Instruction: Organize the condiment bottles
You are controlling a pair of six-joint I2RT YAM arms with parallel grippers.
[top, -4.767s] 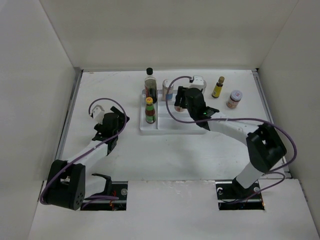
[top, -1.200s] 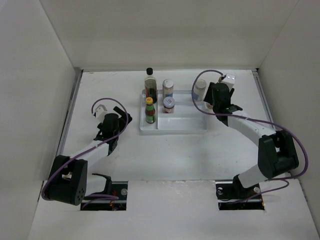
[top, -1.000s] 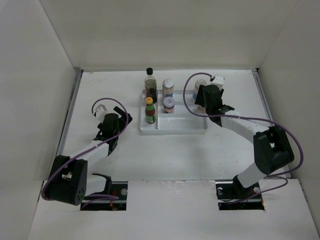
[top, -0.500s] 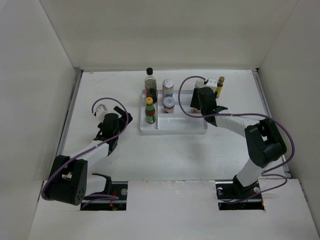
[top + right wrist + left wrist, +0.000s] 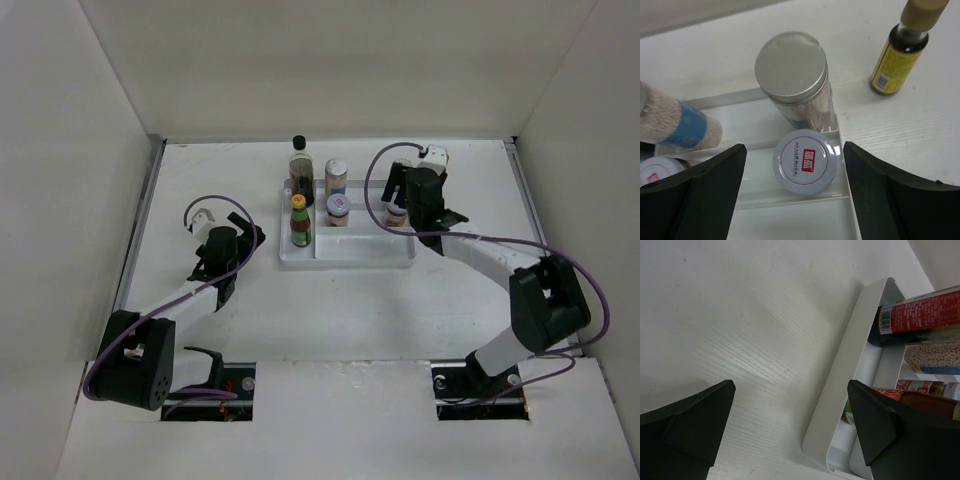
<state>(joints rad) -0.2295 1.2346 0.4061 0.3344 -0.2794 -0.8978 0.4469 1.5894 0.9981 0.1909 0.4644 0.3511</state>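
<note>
Plainly upright jar [image 5: 804,161] (axis vertical)

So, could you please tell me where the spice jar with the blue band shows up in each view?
Top external: the blue-banded spice jar stands just right of the tall dark bottle, towards the far wall.
Left wrist: the jar is at the right edge, with pale grains showing.
Right wrist: the jar is at the left edge, slanting across the picture.
Shared landmark: the white tray shows in all three views.
</note>
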